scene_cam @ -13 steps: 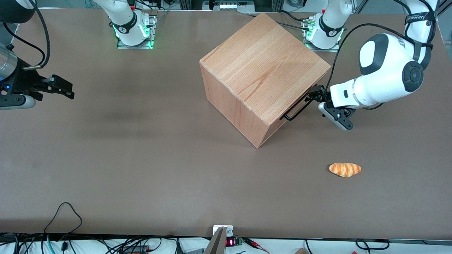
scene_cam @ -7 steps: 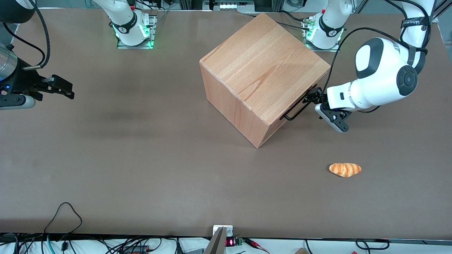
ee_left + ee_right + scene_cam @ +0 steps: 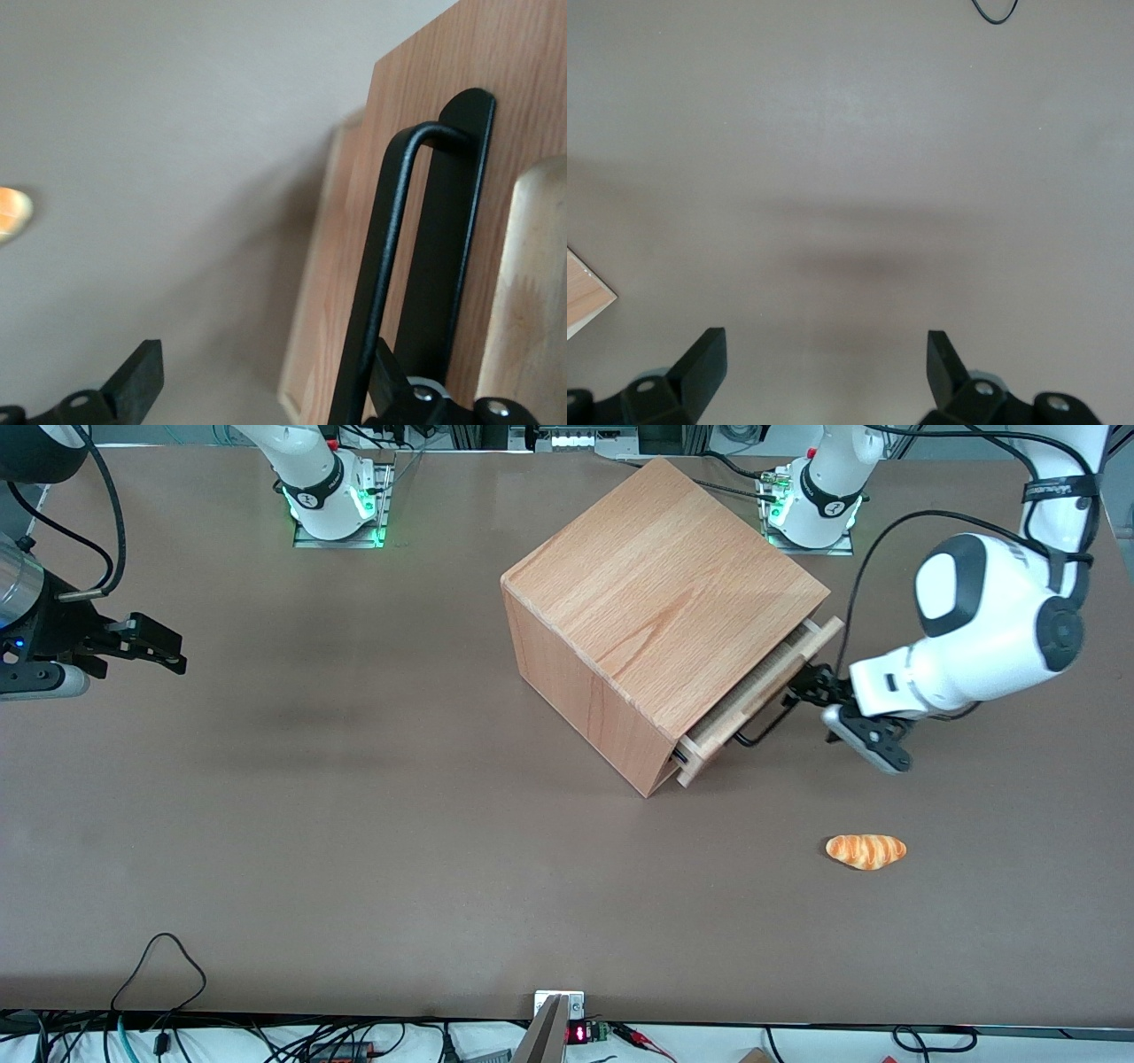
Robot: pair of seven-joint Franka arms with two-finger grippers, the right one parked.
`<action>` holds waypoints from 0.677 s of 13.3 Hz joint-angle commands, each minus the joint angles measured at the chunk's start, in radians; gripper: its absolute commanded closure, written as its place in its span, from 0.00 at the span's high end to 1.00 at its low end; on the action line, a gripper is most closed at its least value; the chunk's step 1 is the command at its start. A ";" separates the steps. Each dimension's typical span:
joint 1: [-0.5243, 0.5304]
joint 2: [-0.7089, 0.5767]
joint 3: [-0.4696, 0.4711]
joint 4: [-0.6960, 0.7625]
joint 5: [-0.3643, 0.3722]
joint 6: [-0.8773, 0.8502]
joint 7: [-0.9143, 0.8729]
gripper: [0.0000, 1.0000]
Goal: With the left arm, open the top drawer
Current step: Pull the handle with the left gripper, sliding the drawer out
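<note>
While the left arm [image 3: 983, 638] reached toward the wooden cube [image 3: 660, 615], its gripper [image 3: 811, 688] was at the black wire handle [image 3: 764, 724] of the top drawer [image 3: 760, 698]; the fingers [image 3: 133, 385] stood apart, one seemingly hooked inside the handle; the drawer stuck out slightly from the cube; a croissant [image 3: 866, 850] lay nearer the front camera.
</note>
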 commanded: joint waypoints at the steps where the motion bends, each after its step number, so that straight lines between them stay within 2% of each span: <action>1: 0.005 0.002 0.044 0.002 0.012 0.069 0.073 1.00; 9: 0.007 0.016 0.184 0.014 0.018 0.183 0.075 1.00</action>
